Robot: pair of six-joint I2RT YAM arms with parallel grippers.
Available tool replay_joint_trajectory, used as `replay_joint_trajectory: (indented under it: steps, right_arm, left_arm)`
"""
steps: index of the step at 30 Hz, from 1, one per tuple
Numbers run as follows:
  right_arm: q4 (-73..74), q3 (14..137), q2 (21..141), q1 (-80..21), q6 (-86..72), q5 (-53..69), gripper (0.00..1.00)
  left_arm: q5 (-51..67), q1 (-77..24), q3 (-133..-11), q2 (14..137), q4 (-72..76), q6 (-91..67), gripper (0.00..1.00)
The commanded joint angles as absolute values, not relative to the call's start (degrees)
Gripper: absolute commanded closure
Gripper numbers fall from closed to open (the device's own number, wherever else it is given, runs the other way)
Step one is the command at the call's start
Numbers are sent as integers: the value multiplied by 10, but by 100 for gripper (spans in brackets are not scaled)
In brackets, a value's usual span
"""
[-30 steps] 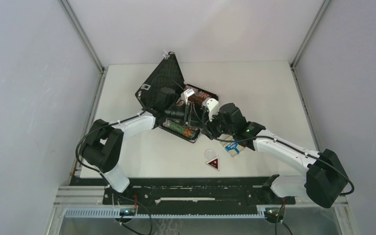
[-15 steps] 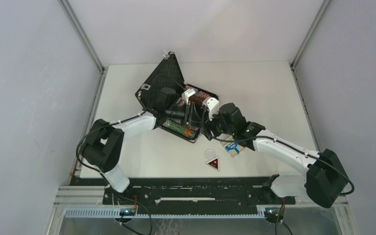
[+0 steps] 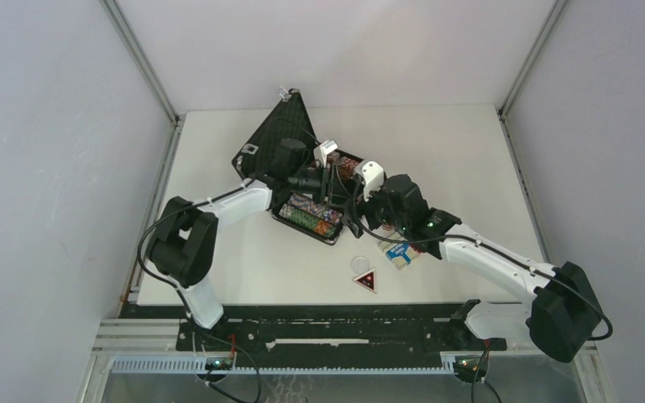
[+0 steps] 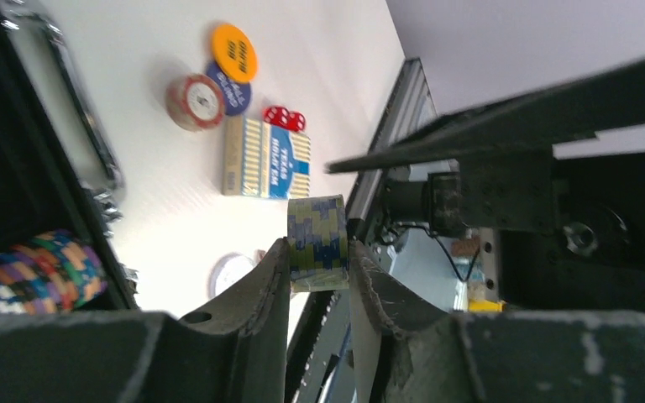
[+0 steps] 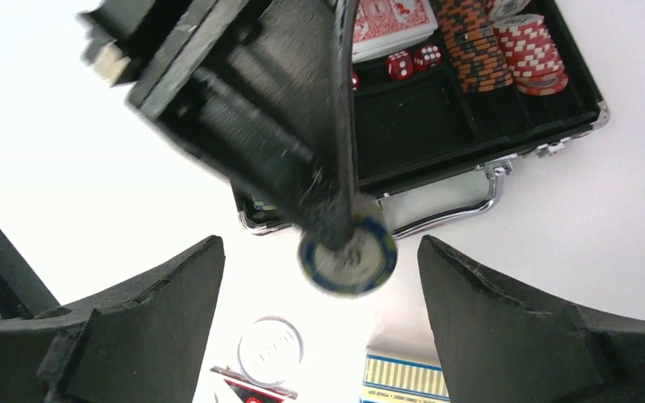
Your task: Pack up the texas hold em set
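The black briefcase [image 3: 279,144] stands open at the back middle, with chip stacks [image 3: 311,214] in its tray. My left gripper [image 4: 319,252] is shut on a small stack of blue and yellow chips [image 4: 317,241], held above the table near the case's front edge. The same stack [image 5: 348,254] shows in the right wrist view, hanging between my wide-open right gripper's [image 5: 319,285] fingers without touching them. In that view the case [image 5: 462,126] holds red and orange chip stacks [image 5: 504,46], red dice [image 5: 411,60] and a red card deck [image 5: 386,21].
On the table in front of the case lie a blue-striped card box [image 4: 267,158], an orange token [image 4: 234,52], a red chip [image 4: 195,102], red dice [image 4: 284,118], a white disc [image 3: 360,264] and a red-and-black triangular card [image 3: 365,281]. The case's silver handle [image 5: 462,210] faces them.
The left arm has swung its gripper with the chip stack up and toward the back. The right gripper has shifted slightly right and back, and has opened wider.
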State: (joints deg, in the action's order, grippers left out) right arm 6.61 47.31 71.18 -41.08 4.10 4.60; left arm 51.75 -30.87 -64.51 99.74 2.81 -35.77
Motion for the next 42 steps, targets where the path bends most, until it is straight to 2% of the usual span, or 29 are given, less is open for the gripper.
replay_joint_trajectory:
  steps: [1, 5, 12, 24, 29, 42]
  right_arm:
    - [22, 461, 650, -396, 8, 65, 8]
    - [2, 441, 605, -381, -16, 77, 8]
    - [-36, 411, 566, -314, -107, 81, 11]
    - [-8, 401, 586, -258, -138, 114, 14]
    - [0, 398, 584, -257, -135, 111, 14]
    - [-10, 385, 607, -251, -140, 108, 14]
  left_arm:
    - [480, -284, -709, 1013, -7, -330, 100]
    - [421, -281, -735, 1028, -53, -303, 100]
    - [389, -281, -821, 1076, -112, -271, 100]
    - [281, -259, -1082, 1218, -278, -205, 100]
    - [287, -257, -1181, 1284, -335, -194, 100]
    - [308, -273, -1196, 1315, -337, -190, 100]
